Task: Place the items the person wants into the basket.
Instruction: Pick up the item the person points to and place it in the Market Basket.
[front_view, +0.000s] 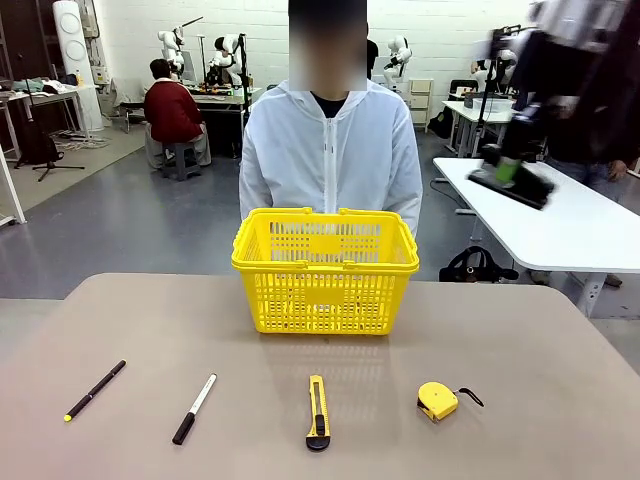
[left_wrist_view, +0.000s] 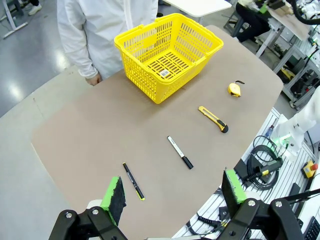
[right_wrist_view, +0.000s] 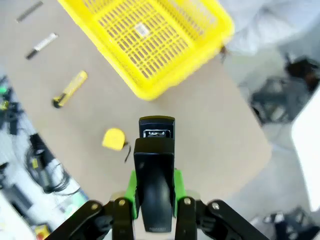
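The left end effector (left_wrist_view: 175, 189) is hovering with fingers spread wide, holding nothing; the utility knife (left_wrist_view: 213, 119) and tape measure (left_wrist_view: 234, 89) are lying on the worktop (left_wrist_view: 100, 130) at its one o'clock, the basket (left_wrist_view: 142, 75) at twelve. The right end effector (right_wrist_view: 155, 192) is clamping a black stapler-like object (right_wrist_view: 156, 135), with the tape measure lying on the worktop at its eleven o'clock, untouched.

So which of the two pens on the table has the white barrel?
The marker beside the utility knife; the outer pen is black, yellow-tipped.
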